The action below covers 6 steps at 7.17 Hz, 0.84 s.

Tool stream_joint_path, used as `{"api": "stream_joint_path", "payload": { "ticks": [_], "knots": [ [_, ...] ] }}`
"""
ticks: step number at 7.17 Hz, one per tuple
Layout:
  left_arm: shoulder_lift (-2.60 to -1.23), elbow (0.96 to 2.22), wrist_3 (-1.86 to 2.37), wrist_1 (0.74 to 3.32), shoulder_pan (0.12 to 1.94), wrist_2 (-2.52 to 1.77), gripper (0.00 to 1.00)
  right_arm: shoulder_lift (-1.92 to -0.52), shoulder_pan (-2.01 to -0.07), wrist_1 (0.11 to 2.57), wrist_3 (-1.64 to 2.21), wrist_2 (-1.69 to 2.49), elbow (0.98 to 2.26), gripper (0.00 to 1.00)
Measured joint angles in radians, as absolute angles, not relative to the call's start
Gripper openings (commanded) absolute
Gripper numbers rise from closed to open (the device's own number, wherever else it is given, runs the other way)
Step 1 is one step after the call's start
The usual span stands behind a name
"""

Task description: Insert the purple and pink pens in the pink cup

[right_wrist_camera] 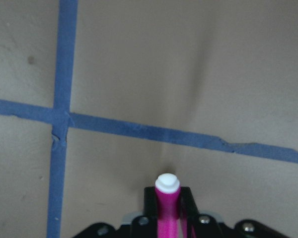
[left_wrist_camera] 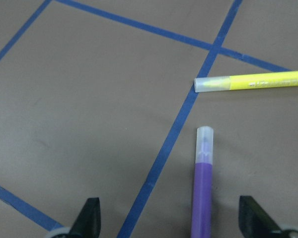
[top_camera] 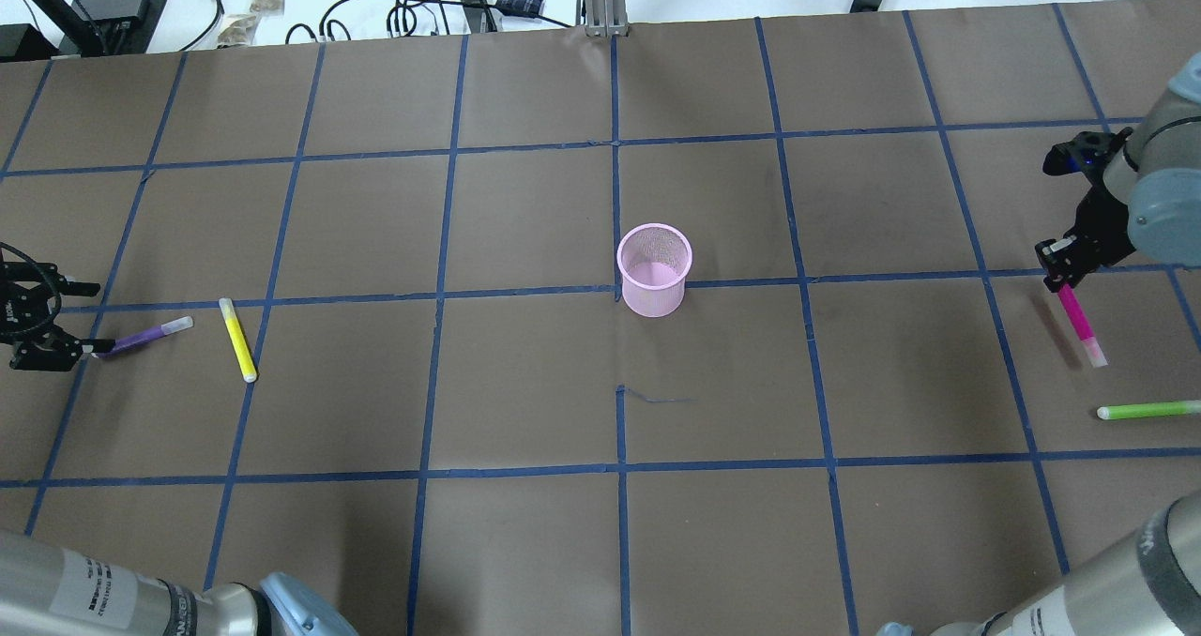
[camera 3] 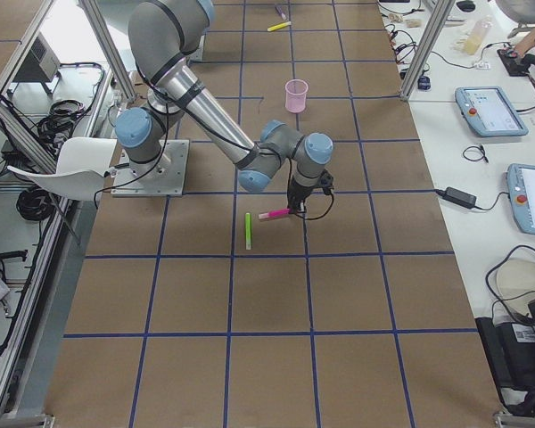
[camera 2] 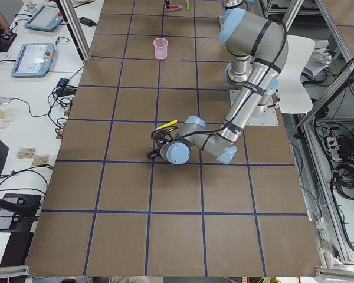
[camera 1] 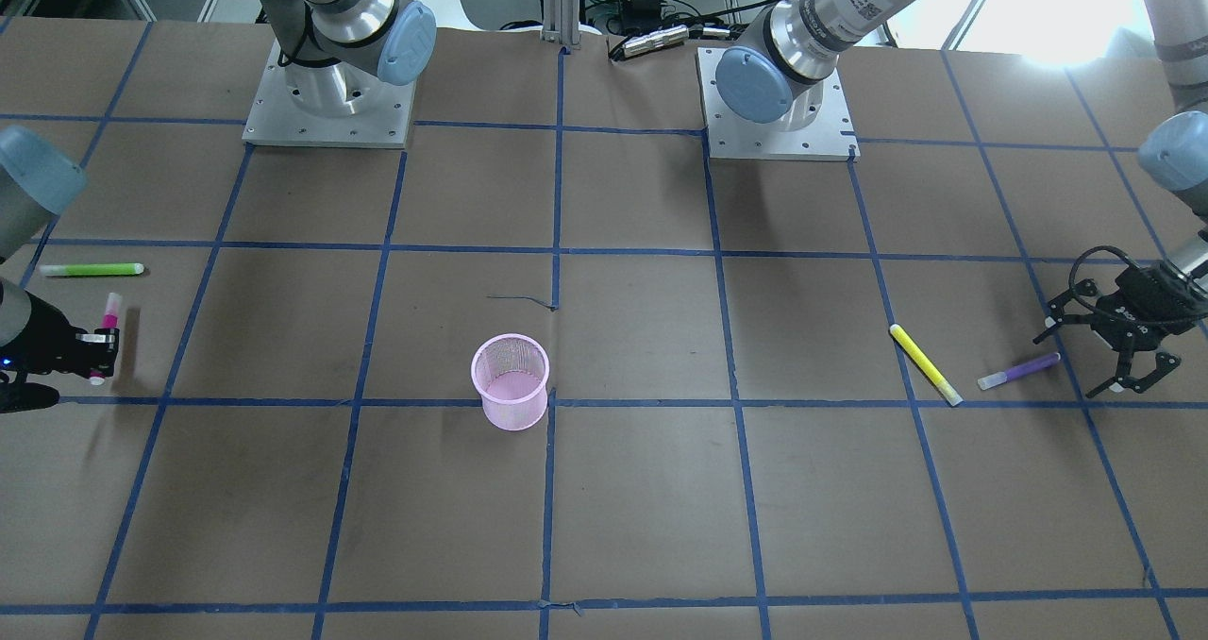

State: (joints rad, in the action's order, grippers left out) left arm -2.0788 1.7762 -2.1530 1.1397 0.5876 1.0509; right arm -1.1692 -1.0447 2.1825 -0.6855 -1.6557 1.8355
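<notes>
The pink mesh cup stands upright near the table's middle, also in the overhead view. My right gripper is shut on the pink pen and holds it just above the table, far from the cup; the overhead view shows the pen and the right wrist view shows its white tip. My left gripper is open above the end of the purple pen, which lies flat on the table. In the left wrist view the purple pen lies between the spread fingers.
A yellow pen lies beside the purple pen, also in the left wrist view. A green pen lies near my right gripper. The arm bases stand at the table's robot side.
</notes>
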Motion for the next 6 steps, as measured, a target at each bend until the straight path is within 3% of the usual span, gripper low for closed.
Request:
{"api": "stream_joint_path", "payload": {
  "ticks": [1,2,3,4,5,6],
  "knots": [
    [-2.093,1.779,-2.168,1.156,0.581,1.050,0.80,-1.200,-1.052,2.165,-0.668,-1.596,1.805,0.00],
    [-2.100,1.781,-2.189,1.169,0.579,1.051,0.58,-1.251,-1.081,2.125,-0.660,-1.540,1.781,0.00],
    [-2.105,1.782,-2.205,1.176,0.579,1.053,0.54,-1.305,-1.146,2.087,-0.641,-1.494,1.767,0.00],
    [-2.110,1.782,-2.214,1.179,0.578,1.055,0.42,-1.353,-1.239,2.074,-0.585,-1.448,1.758,0.00],
    [-2.115,1.780,-2.218,1.180,0.578,1.055,0.41,-1.398,-1.331,2.081,-0.492,-1.390,1.751,0.00],
    [-2.123,1.775,-2.222,1.180,0.578,1.054,0.30,-1.438,-1.421,2.106,-0.381,-1.340,1.746,0.00]
  ]
}}
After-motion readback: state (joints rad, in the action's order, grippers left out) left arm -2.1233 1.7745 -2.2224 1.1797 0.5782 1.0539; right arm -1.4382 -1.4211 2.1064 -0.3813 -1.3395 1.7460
